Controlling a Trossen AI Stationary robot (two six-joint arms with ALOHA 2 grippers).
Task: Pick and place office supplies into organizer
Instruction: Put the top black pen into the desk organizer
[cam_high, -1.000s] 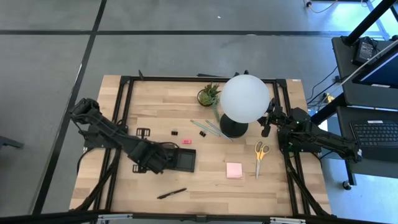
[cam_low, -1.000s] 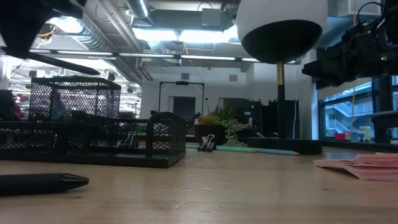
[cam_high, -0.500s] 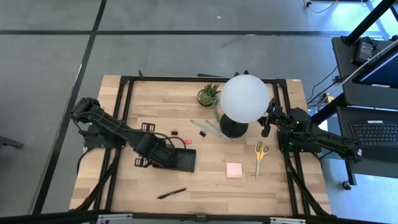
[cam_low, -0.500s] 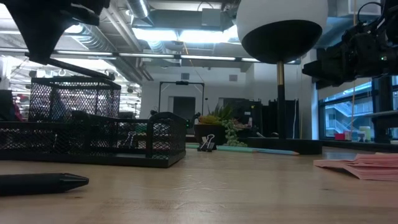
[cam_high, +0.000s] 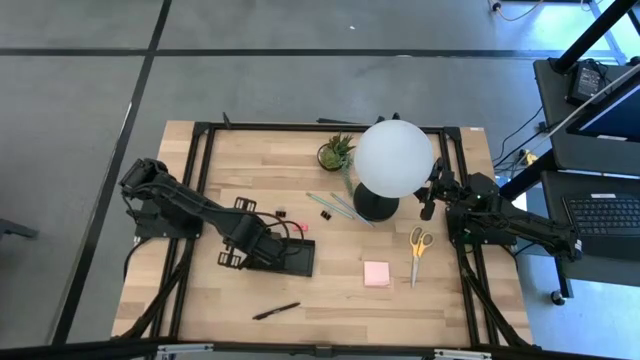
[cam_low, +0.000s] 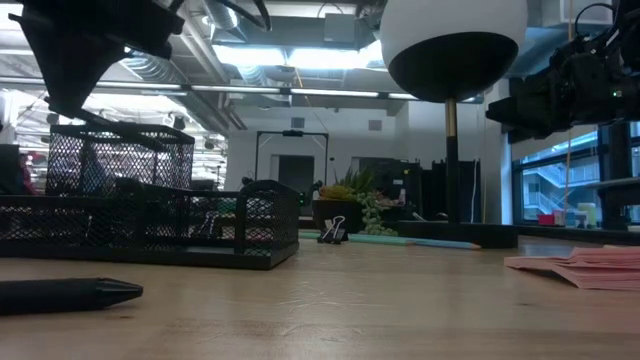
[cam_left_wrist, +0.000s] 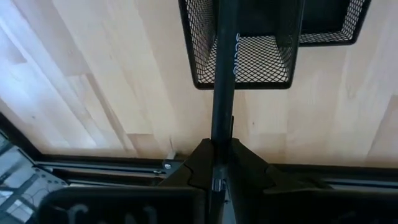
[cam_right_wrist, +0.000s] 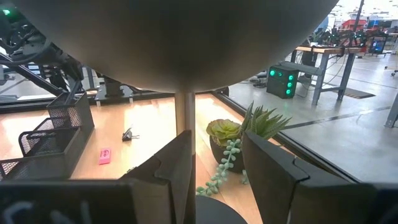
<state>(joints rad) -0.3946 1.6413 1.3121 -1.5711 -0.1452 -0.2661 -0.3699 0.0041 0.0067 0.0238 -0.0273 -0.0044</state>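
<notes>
Presently the left tool, clamped on a black pen, hangs over the organizer's rim; the right tool waits half-open beside the lamp.

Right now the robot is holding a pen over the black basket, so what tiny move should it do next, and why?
Probably lower it a little, then let go. The left end effector is shut on a black pen, which hangs over one mesh compartment of the organizer and already points into it. A short drop should keep the pen from bouncing out. The right end effector waits by the lamp.
</notes>
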